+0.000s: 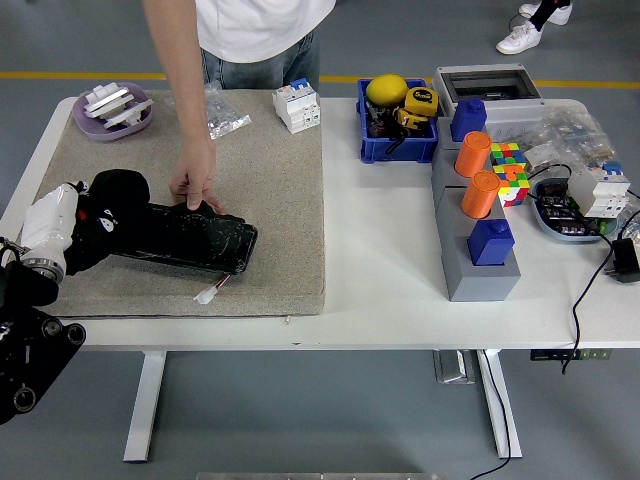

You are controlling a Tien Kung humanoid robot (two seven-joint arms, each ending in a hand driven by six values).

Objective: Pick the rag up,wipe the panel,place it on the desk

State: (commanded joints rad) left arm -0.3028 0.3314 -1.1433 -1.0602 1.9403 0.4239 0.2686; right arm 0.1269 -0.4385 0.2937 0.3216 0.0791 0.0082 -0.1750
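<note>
A black rag [118,191] is bunched under my left hand [92,218], which is shut on it at the left end of the glossy black panel [190,240]. The panel lies flat on the beige mat [270,180]. My white wrist cover shows at the mat's left edge. A person at the far side presses one hand [195,185] on the panel's far edge and holds it still. My right arm is out of view.
A purple dish [112,110], a plastic bag [222,112] and a white breaker [297,105] sit at the mat's far edge. A small white connector [208,293] lies near the panel. A blue bin [395,125], a grey block with orange cylinders [475,225] and clutter stand on the right.
</note>
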